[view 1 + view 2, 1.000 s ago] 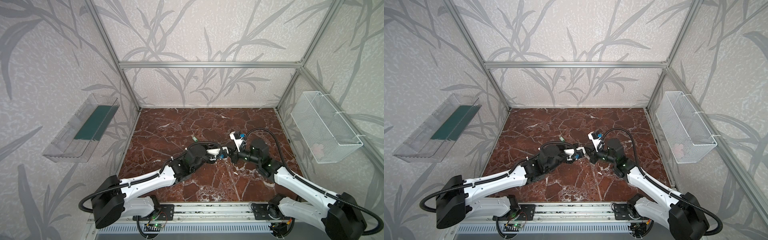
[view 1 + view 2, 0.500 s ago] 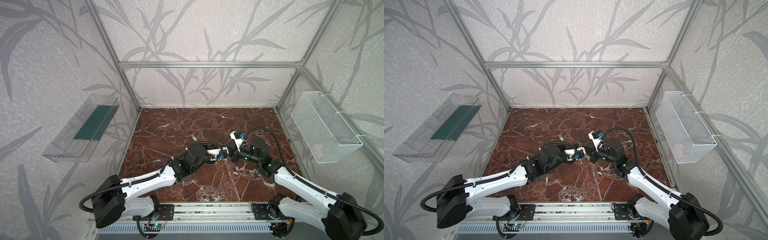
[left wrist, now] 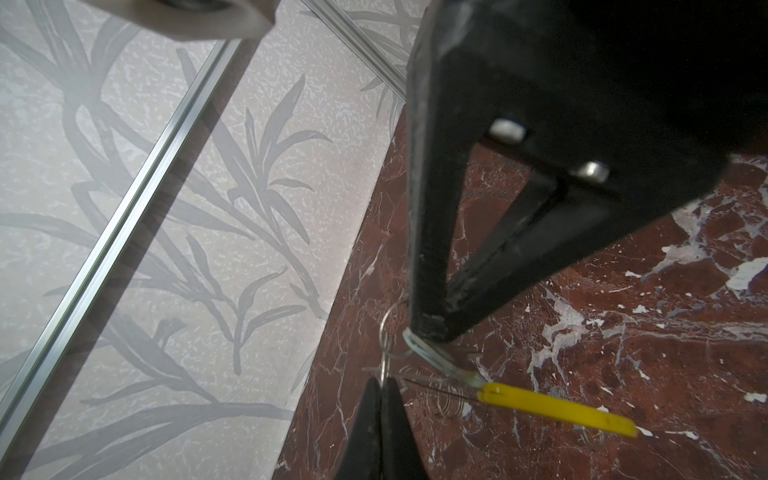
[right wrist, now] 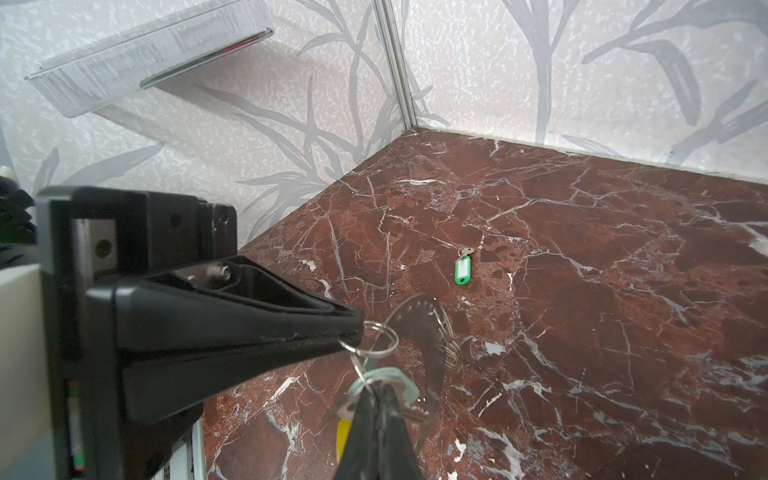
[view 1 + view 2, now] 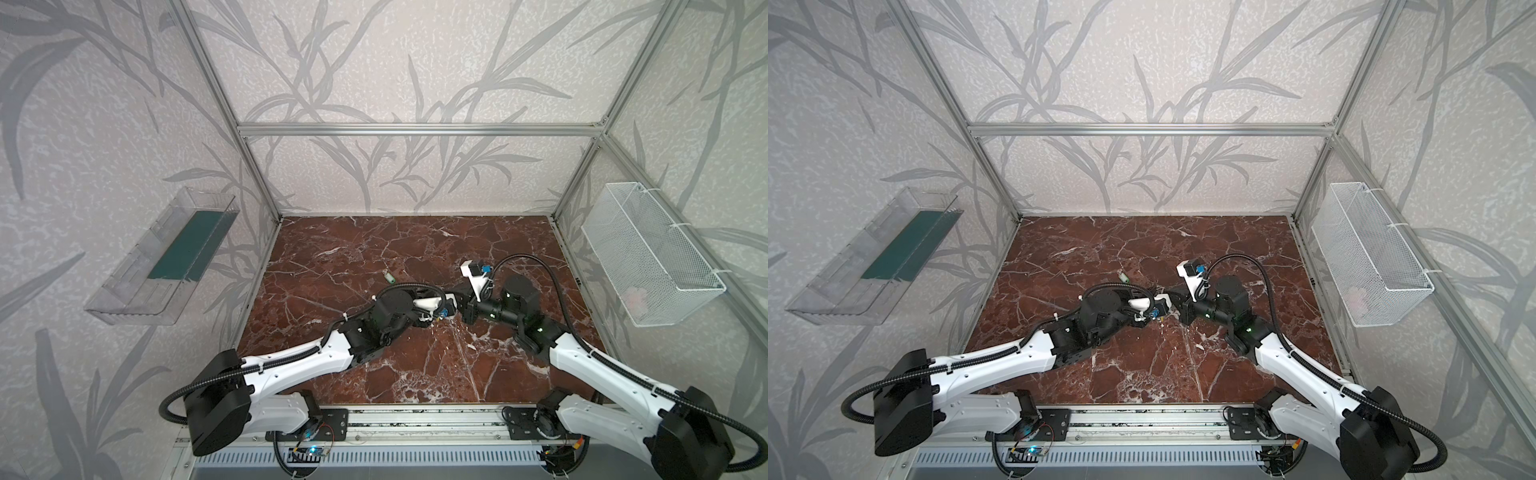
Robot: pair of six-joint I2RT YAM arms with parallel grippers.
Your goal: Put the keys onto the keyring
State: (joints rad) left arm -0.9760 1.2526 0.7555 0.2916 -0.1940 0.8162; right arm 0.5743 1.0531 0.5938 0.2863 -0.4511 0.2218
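The left end effector (image 4: 358, 328) is seen pressed together on a small double-looped wire split ring (image 4: 374, 337). The right end effector (image 4: 376, 392) is pressed together on the pale mint plastic oblong head of a small key (image 4: 399, 382), so one key is held at both ends with the two sets of tips almost meeting. The large thin grey metal keyring (image 4: 417, 308) is found just beyond the right end effector's tips. Its arc rises past the split ring and its bright yellow sleeve (image 3: 557, 409) trails off to one side; what carries it cannot be told. The coming move is judged to turn on this closeness, since the split ring has to be worked onto the grey wire right beside it. A second small key with a green plastic head (image 4: 462, 270) is seen lying flat on the red-brown marbled tabletop (image 4: 602, 257), well ahead of both sets of tips. Its long axis points away from the right end effector, with the metal blade at the far end. Both pinches are shown only by the wrist views; in both top views they are hidden behind the wrists. Only the top views show that the loose key (image 5: 388, 275) lies on the left arm's side, so that arm is judged the nearer.
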